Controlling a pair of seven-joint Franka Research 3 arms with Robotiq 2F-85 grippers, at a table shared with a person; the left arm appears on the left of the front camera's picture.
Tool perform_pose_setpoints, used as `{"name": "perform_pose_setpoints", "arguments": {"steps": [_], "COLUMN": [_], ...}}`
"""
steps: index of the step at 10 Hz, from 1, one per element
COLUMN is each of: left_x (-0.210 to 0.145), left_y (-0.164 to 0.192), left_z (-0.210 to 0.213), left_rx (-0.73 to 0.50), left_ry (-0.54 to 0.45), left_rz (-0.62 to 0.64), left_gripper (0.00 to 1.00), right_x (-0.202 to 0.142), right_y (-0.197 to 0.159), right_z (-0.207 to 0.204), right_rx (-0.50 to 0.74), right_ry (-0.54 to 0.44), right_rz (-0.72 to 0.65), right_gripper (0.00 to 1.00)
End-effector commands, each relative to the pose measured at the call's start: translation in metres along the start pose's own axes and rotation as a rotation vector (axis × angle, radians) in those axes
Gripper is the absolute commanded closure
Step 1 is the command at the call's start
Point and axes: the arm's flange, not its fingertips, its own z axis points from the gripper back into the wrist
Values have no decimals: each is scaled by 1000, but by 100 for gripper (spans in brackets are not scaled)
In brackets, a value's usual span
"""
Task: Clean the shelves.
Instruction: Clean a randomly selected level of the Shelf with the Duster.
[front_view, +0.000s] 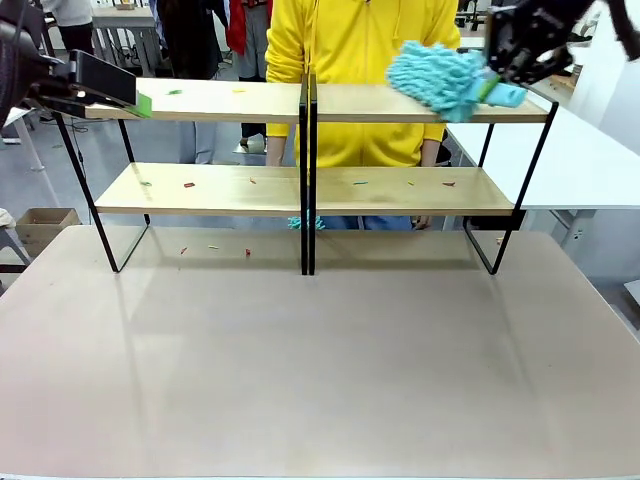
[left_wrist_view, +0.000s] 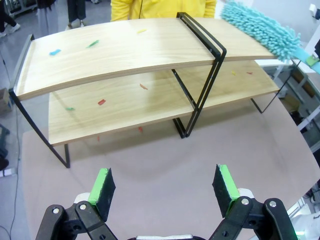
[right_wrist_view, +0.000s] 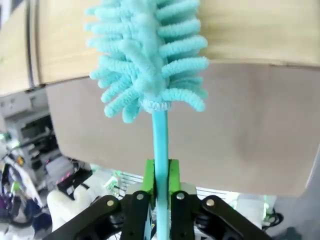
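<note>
The shelves are two matching racks of light wooden boards on black frames, a left rack (front_view: 210, 100) and a right rack (front_view: 400, 190), standing side by side. Small coloured scraps (left_wrist_view: 101, 102) lie on the boards. My right gripper (front_view: 497, 82) is shut on the handle (right_wrist_view: 161, 150) of a fluffy teal duster (front_view: 438, 78), whose head rests on the middle of the right rack's top board. My left gripper (left_wrist_view: 164, 186) is open with nothing between its green pads (left_wrist_view: 102, 186). In the front view the left gripper (front_view: 135, 95) hovers at the left end of the left rack's top board.
A person in a yellow top (front_view: 360, 40) stands close behind the racks. A few scraps (front_view: 247, 252) lie on the grey table (front_view: 320, 370) under the left rack. A small teal tuft (front_view: 305, 222) shows beneath the lower boards at the middle. White tables (front_view: 590, 160) stand to the right.
</note>
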Motion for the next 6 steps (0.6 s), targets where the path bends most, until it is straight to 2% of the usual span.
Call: {"name": "perform_pose_setpoints", "arguments": {"steps": [1, 2, 3, 4, 5, 6], "left_x": [0, 0, 0, 0, 0, 0], "left_y": [0, 0, 0, 0, 0, 0], "left_z": [1, 1, 1, 1, 1, 1], "left_rx": [1, 1, 1, 1, 1, 1], "left_ry": [-2, -2, -2, -2, -2, -2], "left_rz": [-1, -1, -1, -1, -1, -1], "left_gripper": [0, 0, 0, 0, 0, 0], "right_x": [-12, -14, -17, -19, -23, -26], "right_y": [-29, -43, -49, -45, -34, -28], "right_z": [10, 23, 29, 31, 32, 32], "right_rx": [-110, -108, -107, -61, 123, 252], "right_ry": [-18, -154, -223, -242, -222, -163], "right_rz": [-210, -268, -294, -211, -4, 120], "right_gripper": [88, 88, 88, 88, 88, 88]}}
